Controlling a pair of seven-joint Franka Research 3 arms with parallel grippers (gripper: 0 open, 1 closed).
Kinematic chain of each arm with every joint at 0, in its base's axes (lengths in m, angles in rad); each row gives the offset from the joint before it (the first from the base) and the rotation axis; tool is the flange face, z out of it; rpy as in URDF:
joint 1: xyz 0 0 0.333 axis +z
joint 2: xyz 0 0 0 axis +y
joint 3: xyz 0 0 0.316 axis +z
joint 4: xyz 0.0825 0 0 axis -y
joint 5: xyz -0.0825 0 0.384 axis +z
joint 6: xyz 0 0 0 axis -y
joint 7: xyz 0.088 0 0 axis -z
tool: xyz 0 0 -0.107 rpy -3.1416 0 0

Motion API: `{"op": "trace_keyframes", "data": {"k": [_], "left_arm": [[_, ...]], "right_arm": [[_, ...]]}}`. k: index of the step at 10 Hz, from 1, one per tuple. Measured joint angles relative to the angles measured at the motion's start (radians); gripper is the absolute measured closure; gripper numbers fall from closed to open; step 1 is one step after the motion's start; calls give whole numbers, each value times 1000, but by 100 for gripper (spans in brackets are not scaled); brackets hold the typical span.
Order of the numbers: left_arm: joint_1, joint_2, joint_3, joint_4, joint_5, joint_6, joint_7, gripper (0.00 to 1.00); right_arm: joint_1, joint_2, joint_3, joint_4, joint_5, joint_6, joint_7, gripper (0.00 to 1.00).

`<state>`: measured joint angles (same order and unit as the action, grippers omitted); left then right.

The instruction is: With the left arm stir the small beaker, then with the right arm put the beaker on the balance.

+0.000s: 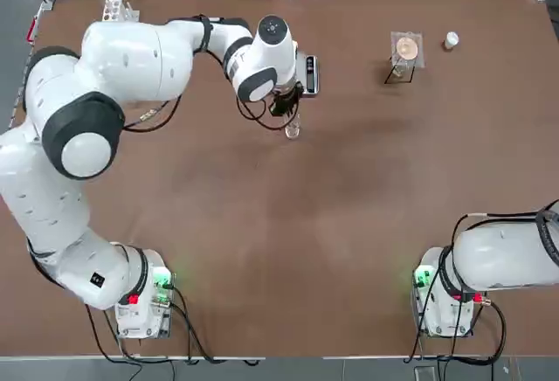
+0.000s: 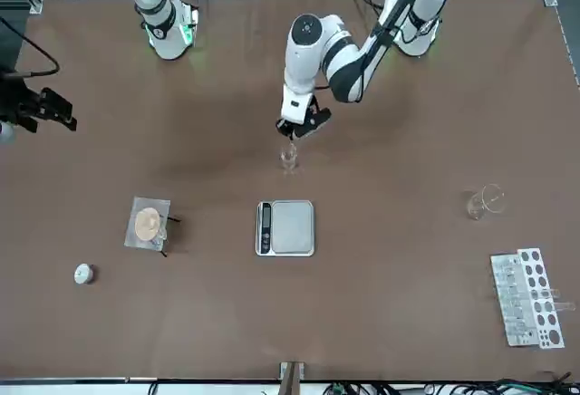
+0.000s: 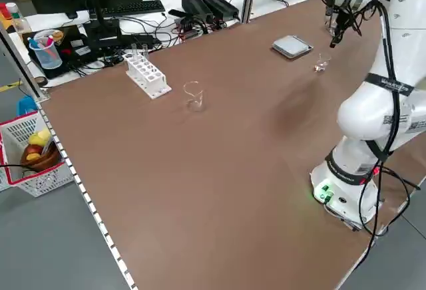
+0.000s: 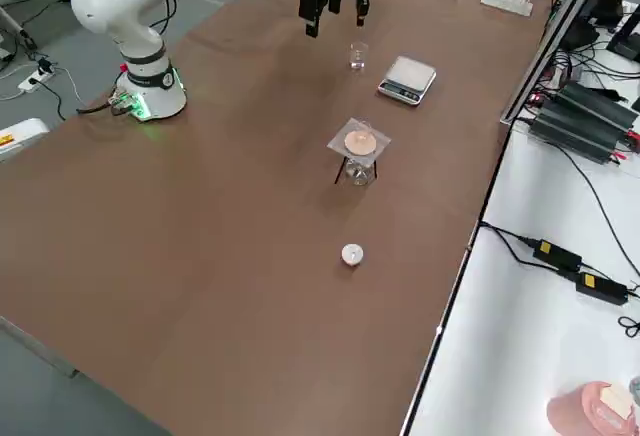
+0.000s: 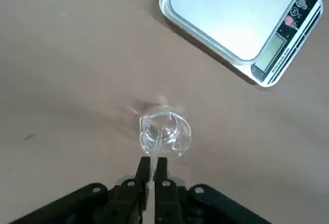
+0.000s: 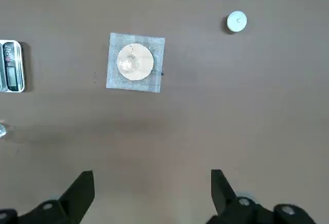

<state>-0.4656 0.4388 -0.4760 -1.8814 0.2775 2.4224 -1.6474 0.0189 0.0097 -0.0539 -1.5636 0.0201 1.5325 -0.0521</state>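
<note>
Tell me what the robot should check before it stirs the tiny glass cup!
1. Left gripper pinched shut on the thin glass rod: ok.
2. Rod's tip pointing into the small beaker: ok.
3. Small beaker standing upright on the table: ok.
4. Balance plate bare, and apart from the beaker: ok.
5. Right gripper open and waiting away from the beaker: ok.
6. Liquid inside the beaker: cannot tell.

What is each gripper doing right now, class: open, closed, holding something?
Left gripper: closed on a thin glass rod that dips into the small beaker.
Right gripper: open, holding nothing.
</note>
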Motion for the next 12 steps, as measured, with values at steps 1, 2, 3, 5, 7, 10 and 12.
{"op": "trace_keyframes", "data": {"k": [1, 2, 3, 5, 7, 10, 12], "left_arm": [[0, 9, 3, 15, 0, -3, -3, 92], [0, 20, 7, 25, 1, -9, -3, 92], [2, 27, 10, 29, 5, -15, -3, 92], [4, 32, 10, 33, 17, -57, -4, 92], [2, 32, 8, 41, 18, -75, -7, 92], [-14, 32, 1, 68, 18, -95, -41, 92], [-36, 38, 1, 88, 18, -104, -74, 92]], "right_arm": [[0, 0, 0, 0, 0, 0, 0, 0], [0, 0, 0, 0, 0, 0, 0, 0], [0, 0, 0, 0, 0, 0, 0, 0], [0, 0, 0, 0, 0, 0, 0, 0], [0, 0, 0, 0, 0, 0, 0, 0], [0, 0, 0, 0, 0, 0, 0, 0], [0, 0, 0, 0, 0, 0, 0, 0]]}}
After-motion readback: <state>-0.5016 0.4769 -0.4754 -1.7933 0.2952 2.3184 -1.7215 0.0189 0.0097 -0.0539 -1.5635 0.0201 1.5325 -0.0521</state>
